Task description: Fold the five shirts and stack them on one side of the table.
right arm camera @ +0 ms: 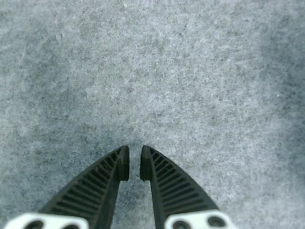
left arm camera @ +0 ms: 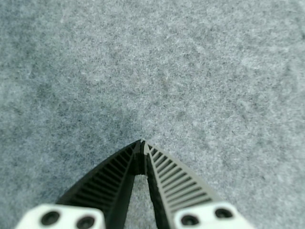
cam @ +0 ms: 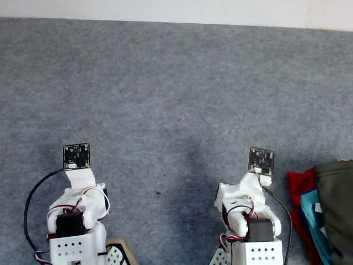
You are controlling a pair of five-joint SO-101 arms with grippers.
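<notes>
You have the grey felt table (cam: 165, 83) spread across the high view, bare felt over most of it, with a pale strip (cam: 176, 8) along its far edge. The shirts (cam: 322, 212) lie heaped at one side edge, near the front and cut off by the frame, so you cannot count them. A dark olive shirt (cam: 337, 199) lies on top, a teal one (cam: 310, 212) pokes out beneath it, and a red one (cam: 298, 187) is lowest and nearest the arms. None of them looks neatly folded. Your two arms sit tucked back at the near edge: one arm (cam: 249, 218) is just beside the heap without touching it, the other arm (cam: 77, 212) well apart from it. In the wrist views each gripper hangs over plain felt. Your left gripper (left arm camera: 142, 144) is clenched on nothing, its ribbed fingertips meeting at a point. Your right gripper (right arm camera: 134, 152) holds nothing either; its fingers (right arm camera: 157, 176) stand a sliver apart, so the felt shows in the narrow gap between the tips.
</notes>
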